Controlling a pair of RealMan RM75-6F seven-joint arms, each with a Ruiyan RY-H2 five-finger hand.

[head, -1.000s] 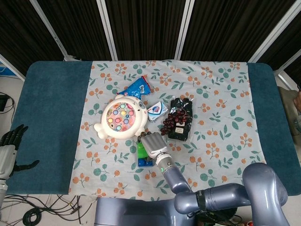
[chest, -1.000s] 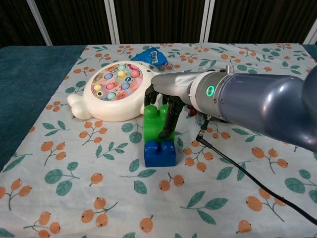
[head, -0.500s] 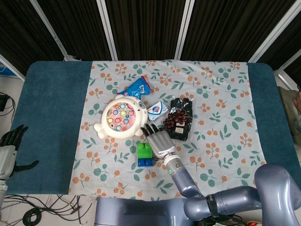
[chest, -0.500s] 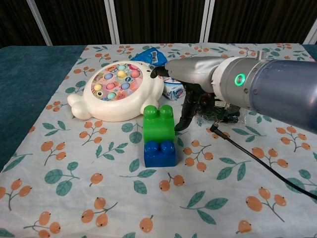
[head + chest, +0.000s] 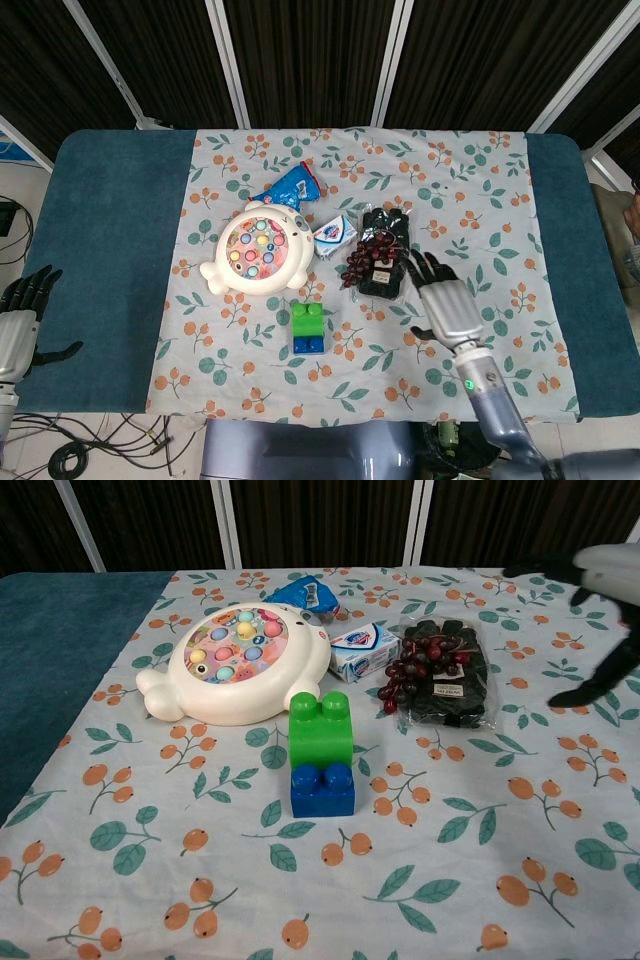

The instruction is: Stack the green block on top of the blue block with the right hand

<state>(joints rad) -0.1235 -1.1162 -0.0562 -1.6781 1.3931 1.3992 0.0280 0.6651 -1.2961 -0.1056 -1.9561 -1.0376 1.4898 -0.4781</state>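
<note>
Stack looks done — green block [image 5: 320, 729] sits atop blue block [image 5: 322, 789], right hand [image 5: 447, 306] well apart w/ fingers spread, holding nothing.

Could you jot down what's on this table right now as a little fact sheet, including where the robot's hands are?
Green block: standing on the blue block, nothing touching it
Right robot hand: fingers spread, holding nothing, off to the right of the blocks
Left robot hand: beside the table's left edge, holding nothing
Fishing toy: behind the blocks
Grapes packet: right of the toy
Soap packet: between toy and grapes
Blue wrapper: behind the toy
Cloth: floral, under everything
</note>
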